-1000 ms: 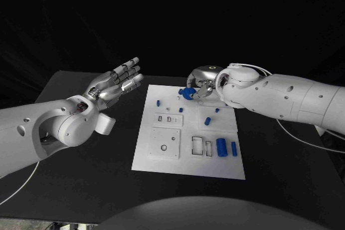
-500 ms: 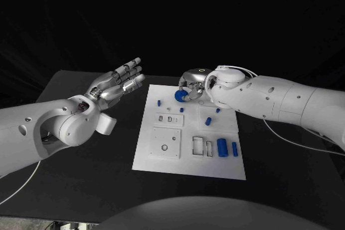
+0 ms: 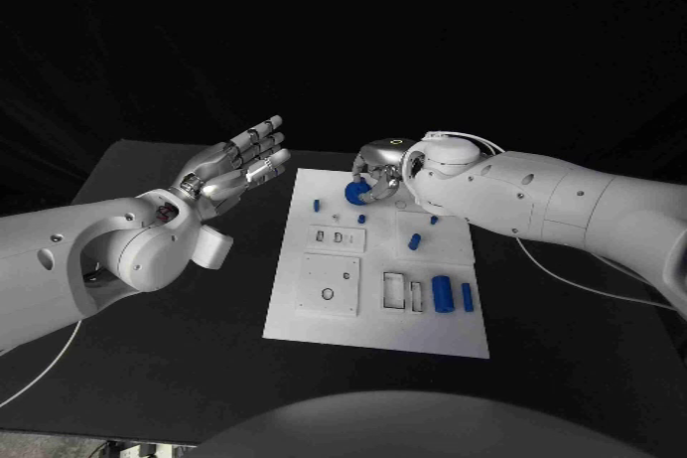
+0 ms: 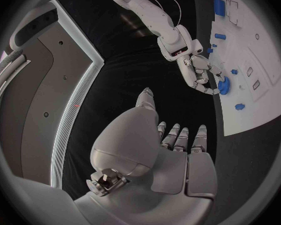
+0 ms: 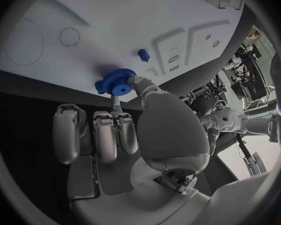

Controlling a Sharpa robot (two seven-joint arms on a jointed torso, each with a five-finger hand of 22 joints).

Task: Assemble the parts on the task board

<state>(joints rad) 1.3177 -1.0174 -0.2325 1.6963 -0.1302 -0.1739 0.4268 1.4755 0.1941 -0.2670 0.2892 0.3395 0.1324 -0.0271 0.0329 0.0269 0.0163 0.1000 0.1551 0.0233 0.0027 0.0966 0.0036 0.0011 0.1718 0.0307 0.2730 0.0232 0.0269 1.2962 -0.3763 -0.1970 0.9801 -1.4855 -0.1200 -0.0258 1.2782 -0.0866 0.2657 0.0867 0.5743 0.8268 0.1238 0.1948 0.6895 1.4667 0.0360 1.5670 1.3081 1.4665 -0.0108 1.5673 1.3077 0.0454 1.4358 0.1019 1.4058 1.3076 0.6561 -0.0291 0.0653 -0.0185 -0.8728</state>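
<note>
The white task board (image 3: 375, 309) lies in the middle of the black table. My right hand (image 3: 381, 170) hovers over the board's far edge and pinches a round blue gear (image 3: 358, 192) between thumb and a finger; the gear (image 5: 117, 81) hangs just above the board (image 5: 115, 25), and the left wrist view shows it (image 4: 224, 87) in the same grip. My left hand (image 3: 236, 165) is raised left of the board, fingers spread, holding nothing. Several small blue parts lie on the board: a peg (image 3: 361, 219), a short cylinder (image 3: 414, 241) and a larger cylinder (image 3: 441, 293).
Raised white blocks with slots and holes (image 3: 328, 284) sit on the board's near left half. Two rectangular frames (image 3: 402, 290) lie beside the larger cylinder. Bare black table (image 3: 172, 349) surrounds the board.
My right hand has carried the blue gear leftward along the board's far edge and slightly lower. My left hand has stayed in place.
</note>
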